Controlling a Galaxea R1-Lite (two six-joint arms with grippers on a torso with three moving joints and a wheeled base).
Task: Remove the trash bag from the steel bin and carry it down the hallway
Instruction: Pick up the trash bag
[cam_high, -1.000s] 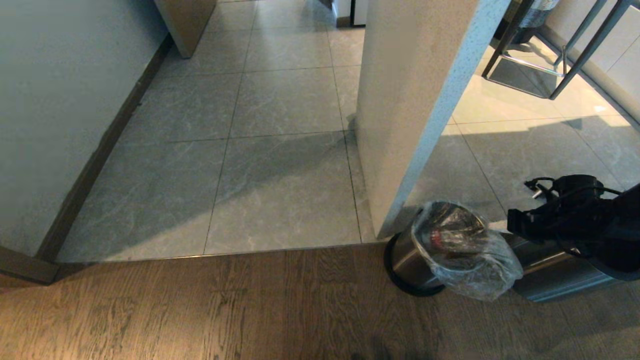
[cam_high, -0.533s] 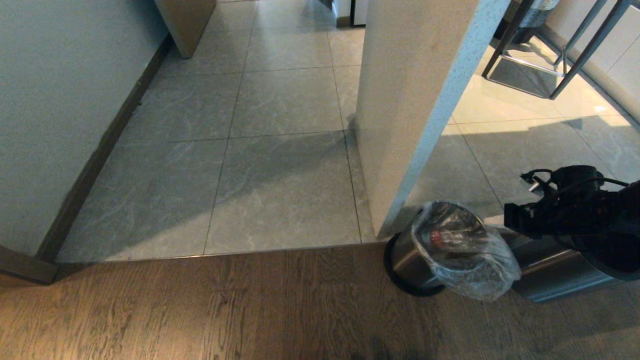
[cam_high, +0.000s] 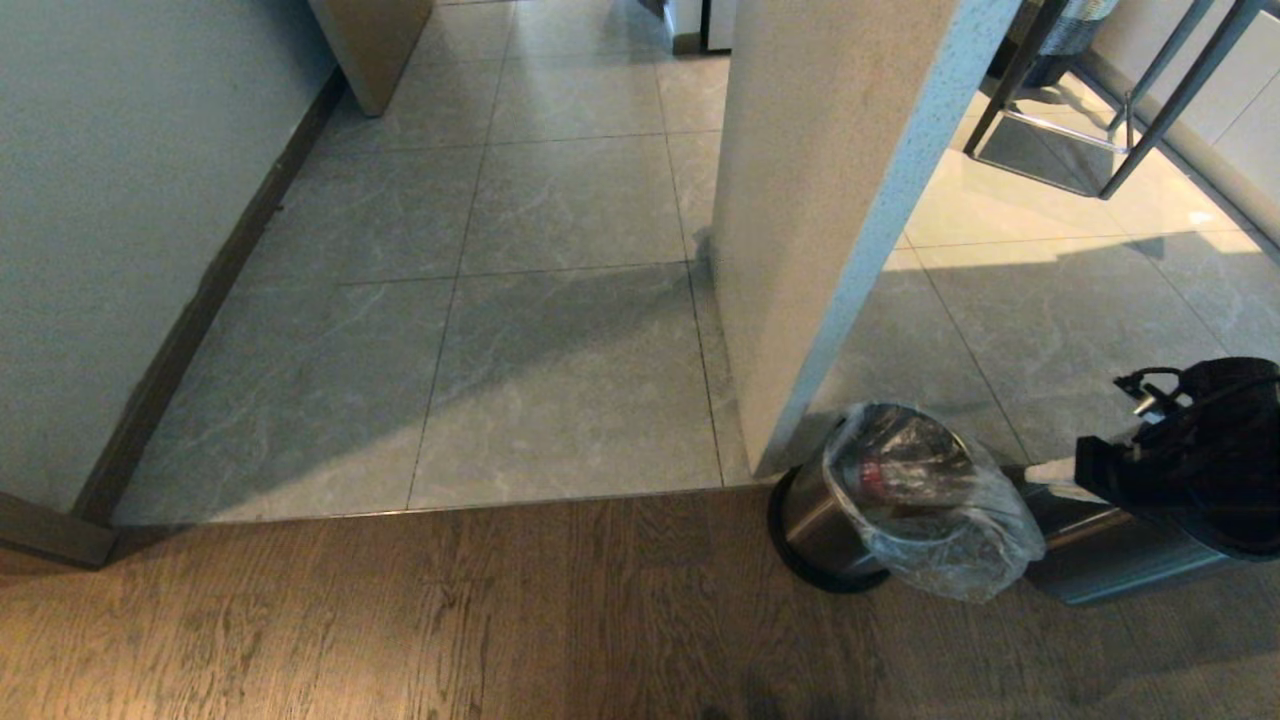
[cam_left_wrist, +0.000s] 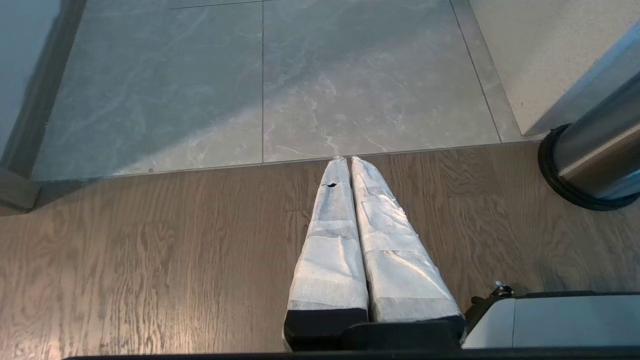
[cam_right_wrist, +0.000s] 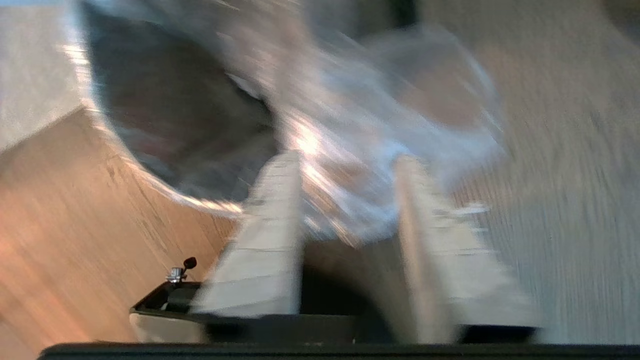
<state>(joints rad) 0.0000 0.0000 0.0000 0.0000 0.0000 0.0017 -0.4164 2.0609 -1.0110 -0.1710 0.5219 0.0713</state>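
The steel bin (cam_high: 812, 520) stands on the wood floor at the foot of a pale pillar. The clear trash bag (cam_high: 940, 520) sits in it, its crinkled top spilling over the rim on the side towards my right arm (cam_high: 1180, 450). In the right wrist view my right gripper (cam_right_wrist: 347, 160) is open, and the trash bag (cam_right_wrist: 380, 130) lies just past its fingertips beside the bin's dark mouth (cam_right_wrist: 175, 115). My left gripper (cam_left_wrist: 345, 161) is shut and empty, parked low over the wood planks with the steel bin (cam_left_wrist: 595, 150) off to one side. The hallway tiles (cam_high: 560, 380) stretch ahead.
A pale pillar (cam_high: 830, 200) rises right behind the bin. A second, larger steel container (cam_high: 1110, 545) stands beneath my right arm. A grey wall with dark baseboard (cam_high: 170, 360) lines the hallway's left side. Metal stool legs (cam_high: 1110, 140) stand at the far right.
My right arm has pulled back to the right, away from the bag. Bin and bag have stayed in place.
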